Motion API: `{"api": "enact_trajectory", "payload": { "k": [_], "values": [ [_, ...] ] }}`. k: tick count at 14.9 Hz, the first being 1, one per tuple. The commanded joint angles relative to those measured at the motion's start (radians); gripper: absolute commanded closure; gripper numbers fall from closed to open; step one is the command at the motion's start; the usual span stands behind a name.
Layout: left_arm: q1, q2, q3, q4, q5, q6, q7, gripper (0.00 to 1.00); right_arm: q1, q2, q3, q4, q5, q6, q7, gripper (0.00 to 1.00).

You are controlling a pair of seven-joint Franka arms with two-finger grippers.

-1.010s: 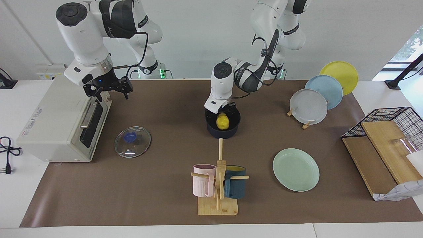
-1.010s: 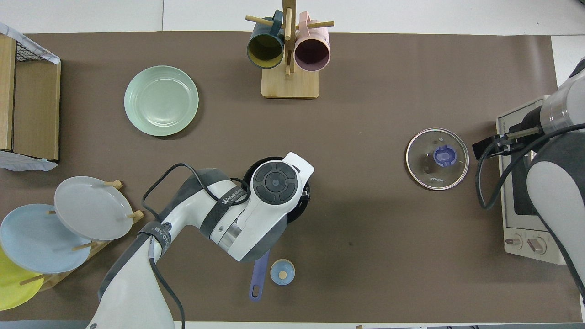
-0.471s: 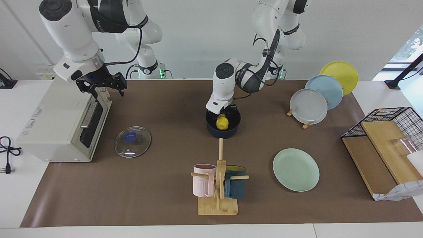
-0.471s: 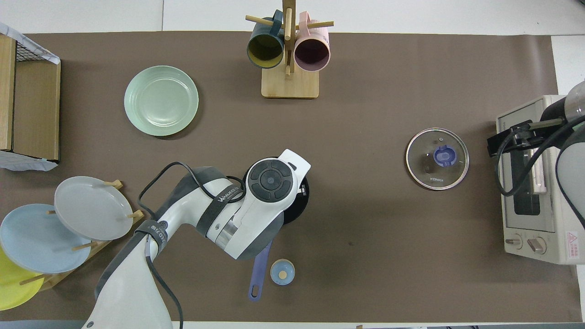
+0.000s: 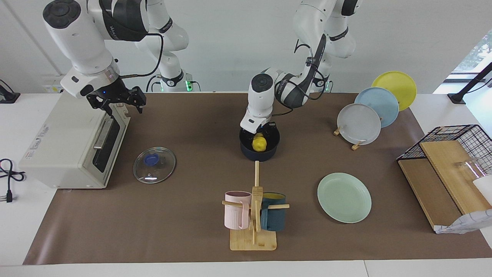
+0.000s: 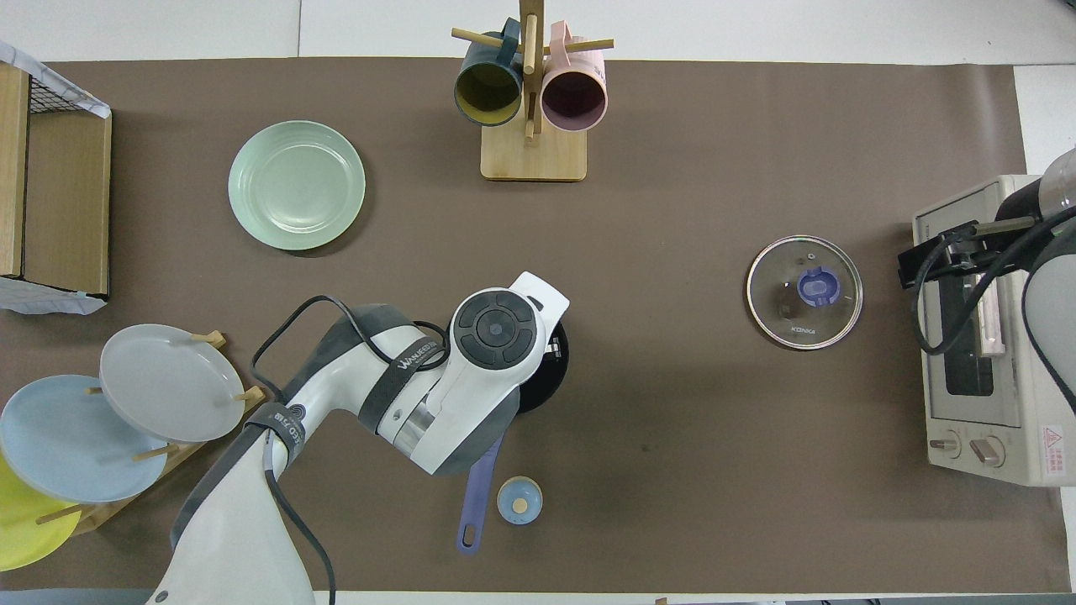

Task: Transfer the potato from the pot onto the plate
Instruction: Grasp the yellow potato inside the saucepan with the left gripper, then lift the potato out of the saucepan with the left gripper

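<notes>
**Left gripper in the pot at the potato, plate empty**

Going across the facing view, from the right arm's end of the table:

- White boxy toaster oven (image 5: pixel 73 142) sits at the right arm's end. Right gripper (image 5: pixel 123 105) hangs over its top front edge, fingers spread wide, holding nothing. This arm waits.
- Round glass lid with a blue knob (image 5: pixel 154 164) lies flat on the brown mat in front of the oven door, just beside it.
- Wooden mug tree (image 5: pixel 253 215) stands mid-table, farther from the robots than the pot, with a pale pink ribbed mug (image 5: pixel 236 209) and a dark blue mug (image 5: pixel 273 217) hung on its pegs.
- Round dark navy saucepan, the pot (image 5: pixel 260 148), sits mid-table; its long blue handle (image 6: pixel 476 500) points toward the robots. A small light blue round cap (image 6: pixel 519 500) lies just beside the handle's end.
- Small glossy bright yellow potato (image 5: pixel 259 143) is inside the pot. Left gripper (image 5: pixel 260 132) reaches down into the pot right at the potato's top; cannot tell how the jaws stand or whether they grip it. From overhead the wrist covers both.
- Round pale mint-green plate (image 5: pixel 344 197) lies flat, well apart from the pot, farther from the robots and toward the left arm's end.
- Grey-white, light blue and yellow plates lean in a wooden rack (image 5: pixel 348 138) nearer the robots.
- Black wire basket (image 5: pixel 453 144) with wooden boards sits at the left arm's end.
</notes>
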Motion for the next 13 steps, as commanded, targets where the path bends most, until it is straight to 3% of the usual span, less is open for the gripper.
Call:
{"api": "enact_trajectory", "payload": {
  "k": [1, 6, 9, 13],
  "values": [
    [0.02, -0.071, 0.003, 0.032, 0.023, -0.099, 0.011, 1.0, -0.007, 0.015, 0.003, 0.031, 0.012, -0.031, 0.012, 0.0],
    [0.091, -0.13, 0.003, 0.173, 0.011, -0.297, 0.081, 1.0, -0.007, 0.0, -0.007, 0.019, 0.016, -0.047, 0.011, 0.0],
    [0.201, -0.127, 0.003, 0.308, -0.018, -0.402, 0.193, 1.0, -0.018, -0.005, -0.007, 0.014, 0.018, -0.05, 0.009, 0.0],
    [0.402, -0.093, 0.005, 0.367, -0.032, -0.361, 0.458, 1.0, -0.053, -0.008, 0.009, 0.013, 0.02, -0.06, 0.014, 0.0]
  ]
}}
